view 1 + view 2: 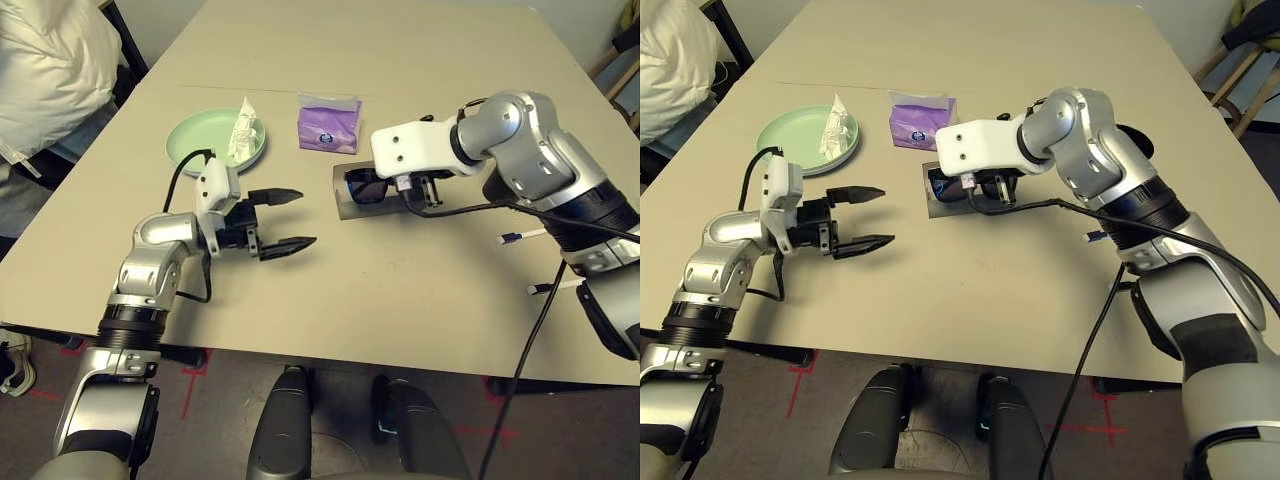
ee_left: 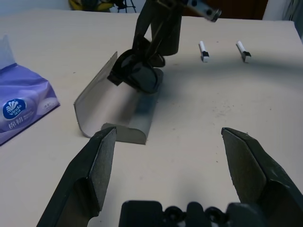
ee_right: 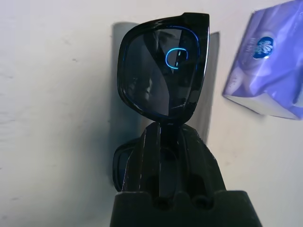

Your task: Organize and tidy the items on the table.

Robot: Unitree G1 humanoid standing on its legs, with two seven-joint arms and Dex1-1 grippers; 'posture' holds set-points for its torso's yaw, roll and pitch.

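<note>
Nearest, the left claw [image 1: 285, 219] hangs with jaws apart, level, aimed toward the grey case [image 2: 118, 111]. Beyond, the right claw [image 3: 163, 137] is clamped on the black sunglasses [image 3: 163, 66], poised directly above the open case on the counter [image 1: 420, 280].

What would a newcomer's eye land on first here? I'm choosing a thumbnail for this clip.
The right claw shut on the black sunglasses, holding them just above the open grey glasses case mid-table. Next, the left claw, open wide beside the case, and the mint green plate with a crumpled white tissue next to the purple tissue pack.
</note>
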